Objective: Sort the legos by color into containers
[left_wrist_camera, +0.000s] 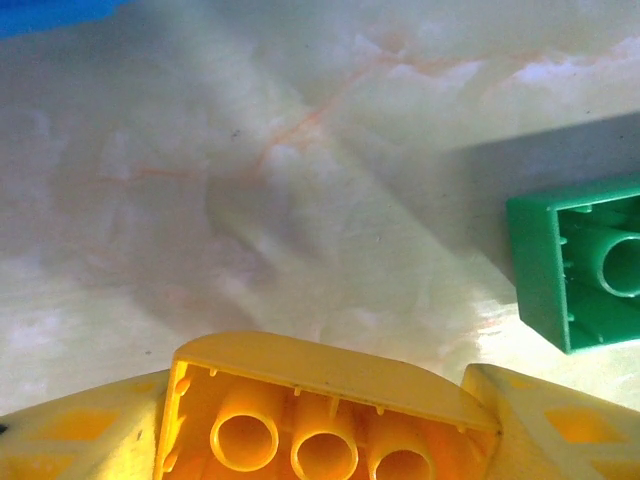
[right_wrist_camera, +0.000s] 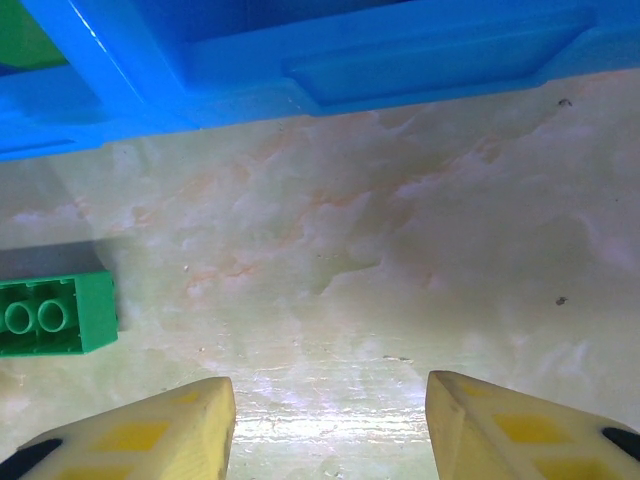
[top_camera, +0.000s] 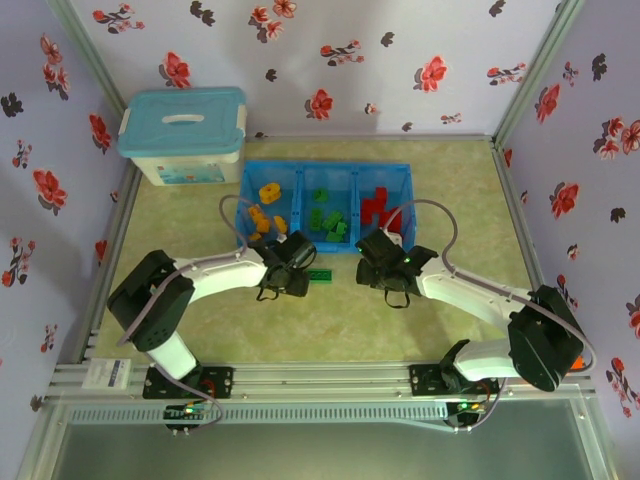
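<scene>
Left wrist view: left pincer (left_wrist_camera: 320, 430) grasps 1 yellow lego (left_wrist_camera: 300, 365). Right wrist view: right pincer (right_wrist_camera: 328, 400) released, 1 green lego (right_wrist_camera: 55, 315) on the surface (right_wrist_camera: 420, 250).

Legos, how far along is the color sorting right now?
Mostly done: the tray holds orange-yellow bricks, green bricks and red bricks in separate compartments. In hand: a yellow brick sits in the left gripper. Left: that brick and one loose green brick on the table; the right gripper is open and empty.
</scene>
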Tool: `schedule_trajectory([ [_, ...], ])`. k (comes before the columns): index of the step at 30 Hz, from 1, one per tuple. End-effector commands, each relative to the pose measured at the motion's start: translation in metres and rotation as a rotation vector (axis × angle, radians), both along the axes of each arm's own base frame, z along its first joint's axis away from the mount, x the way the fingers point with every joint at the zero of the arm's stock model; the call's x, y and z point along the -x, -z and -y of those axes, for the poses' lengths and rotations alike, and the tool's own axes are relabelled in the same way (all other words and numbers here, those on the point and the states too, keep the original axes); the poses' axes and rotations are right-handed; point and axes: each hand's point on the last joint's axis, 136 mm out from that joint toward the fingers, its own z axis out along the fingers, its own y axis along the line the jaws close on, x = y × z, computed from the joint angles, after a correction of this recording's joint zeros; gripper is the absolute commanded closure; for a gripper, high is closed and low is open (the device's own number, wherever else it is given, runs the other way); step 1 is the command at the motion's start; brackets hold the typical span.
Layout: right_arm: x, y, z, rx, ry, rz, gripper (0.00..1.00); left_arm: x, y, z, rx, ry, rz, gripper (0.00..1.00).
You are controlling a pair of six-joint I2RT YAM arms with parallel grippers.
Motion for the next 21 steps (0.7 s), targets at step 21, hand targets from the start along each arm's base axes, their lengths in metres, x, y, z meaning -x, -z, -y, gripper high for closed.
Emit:
schedule_trajectory([
  [21, 0.006, -0.002, 0.002, -0.026, 0.024, 0.022, 0.47, -0.142, -0.117, -0.044, 0.265, -0.208, 0.163, 0.35],
])
